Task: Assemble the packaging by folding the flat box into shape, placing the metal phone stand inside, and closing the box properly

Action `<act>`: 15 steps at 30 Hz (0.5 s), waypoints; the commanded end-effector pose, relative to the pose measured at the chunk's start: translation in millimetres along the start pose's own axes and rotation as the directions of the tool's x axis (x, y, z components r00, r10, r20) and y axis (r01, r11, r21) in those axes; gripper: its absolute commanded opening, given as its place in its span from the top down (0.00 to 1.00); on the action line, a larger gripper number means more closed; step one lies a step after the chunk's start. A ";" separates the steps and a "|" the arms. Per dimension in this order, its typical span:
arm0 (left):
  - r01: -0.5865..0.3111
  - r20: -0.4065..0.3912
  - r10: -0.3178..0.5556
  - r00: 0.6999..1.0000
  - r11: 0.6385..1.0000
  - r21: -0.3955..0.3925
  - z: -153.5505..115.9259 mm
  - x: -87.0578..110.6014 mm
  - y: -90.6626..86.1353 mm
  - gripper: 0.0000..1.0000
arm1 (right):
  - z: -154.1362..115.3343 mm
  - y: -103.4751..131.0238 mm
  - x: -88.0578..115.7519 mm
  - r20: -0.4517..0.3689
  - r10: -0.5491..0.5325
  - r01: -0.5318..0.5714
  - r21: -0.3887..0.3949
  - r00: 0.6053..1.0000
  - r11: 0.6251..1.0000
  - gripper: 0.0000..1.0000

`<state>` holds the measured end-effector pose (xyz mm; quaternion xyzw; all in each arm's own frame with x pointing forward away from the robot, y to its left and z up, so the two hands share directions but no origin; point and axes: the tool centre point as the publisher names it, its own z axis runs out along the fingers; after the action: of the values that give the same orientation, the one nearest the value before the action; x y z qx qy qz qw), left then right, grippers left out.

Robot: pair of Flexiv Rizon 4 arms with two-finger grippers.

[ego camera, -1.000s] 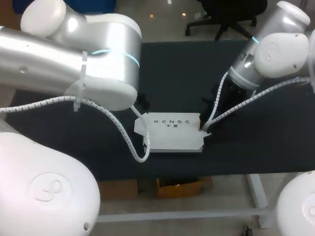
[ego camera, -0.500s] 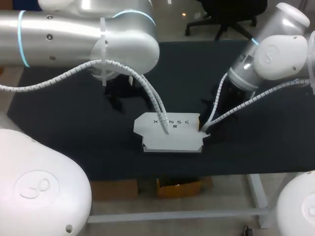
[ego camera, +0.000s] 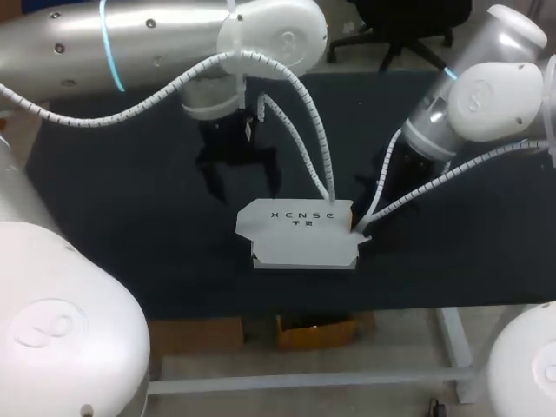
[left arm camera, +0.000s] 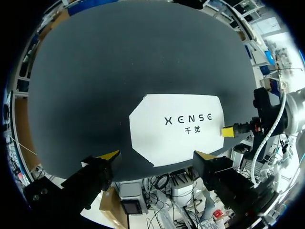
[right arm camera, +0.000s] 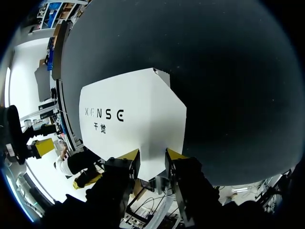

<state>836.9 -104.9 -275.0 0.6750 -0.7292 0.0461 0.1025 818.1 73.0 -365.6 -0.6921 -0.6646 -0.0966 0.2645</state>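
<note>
The white box (ego camera: 300,234) lies flat-topped near the front of the dark table, print side up; it also shows in the left wrist view (left arm camera: 176,126) and in the right wrist view (right arm camera: 136,117). My right gripper (ego camera: 359,228) is at the box's right end, and its yellow-tipped fingers (right arm camera: 128,155) are part open around the box's edge, which runs down between them. My left gripper (ego camera: 241,176) hangs open above the mat just behind the box's left half, touching nothing; its own view (left arm camera: 157,155) has the box ahead. No metal phone stand is in view.
The dark mat (ego camera: 130,226) covers the table. The box sits close to the table's front edge (ego camera: 304,306). My left arm's white cable (ego camera: 313,148) loops down over the box's rear edge. Open mat lies to the left, right and behind.
My left arm has turned its gripper, hardly shifting it; the open gripper still hovers behind the box. The right gripper and the box have stayed put.
</note>
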 end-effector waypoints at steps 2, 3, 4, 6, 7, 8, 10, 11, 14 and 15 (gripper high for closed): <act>0.000 -0.009 -0.003 1.000 0.924 -0.383 -0.7 1.5 -7.0 0.00 | 0.1 0.4 -1.2 -0.003 0.001 -0.001 -0.003 1.000 1.000 0.68; -0.009 -0.017 0.003 1.000 0.929 -0.370 0.7 1.6 -6.7 0.00 | 0.0 0.3 -1.4 -0.004 0.001 -0.001 -0.004 1.000 1.000 0.68; -0.012 -0.037 -0.001 0.999 0.931 -0.365 1.9 1.3 -5.6 0.00 | -0.1 0.2 -1.5 -0.004 0.001 -0.001 -0.005 1.000 1.000 0.69; -0.009 -0.050 -0.008 0.999 0.941 -0.337 5.1 0.3 -3.2 0.00 | -0.5 -0.1 -1.8 -0.004 0.002 -0.002 -0.006 1.000 1.000 0.69; -0.016 -0.060 -0.004 0.998 0.943 -0.334 6.4 -0.2 -2.5 0.00 | -0.5 -0.1 -1.9 -0.004 0.002 -0.002 -0.006 1.000 1.000 0.69; -0.016 -0.070 -0.008 0.997 0.946 -0.323 7.7 -1.0 -1.7 0.00 | -0.6 -0.1 -2.0 -0.003 0.001 -0.001 -0.006 1.000 1.000 0.69; -0.018 -0.087 -0.009 0.996 0.953 -0.303 10.3 -2.0 -0.1 0.00 | -0.9 0.0 -2.0 -0.002 0.001 -0.001 -0.006 1.000 1.000 0.69; -0.013 -0.094 -0.015 0.995 0.956 -0.292 11.4 -2.5 0.7 0.00 | -1.2 0.2 -2.0 -0.002 0.000 0.000 -0.006 1.000 1.000 0.69; -0.003 -0.097 -0.024 0.995 0.963 -0.271 15.0 -2.2 2.2 0.29 | -1.5 0.4 -1.9 -0.002 -0.001 0.001 -0.007 1.000 1.000 0.69; 0.013 -0.097 -0.040 0.995 0.965 -0.260 16.1 -1.5 1.7 0.41 | -1.5 0.4 -1.8 -0.002 -0.001 0.001 -0.007 1.000 1.000 0.69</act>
<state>831.2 -107.0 -287.8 0.6637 -0.7183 -0.0001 0.2086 819.5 71.1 -365.6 -0.6928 -0.6642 -0.0987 0.2630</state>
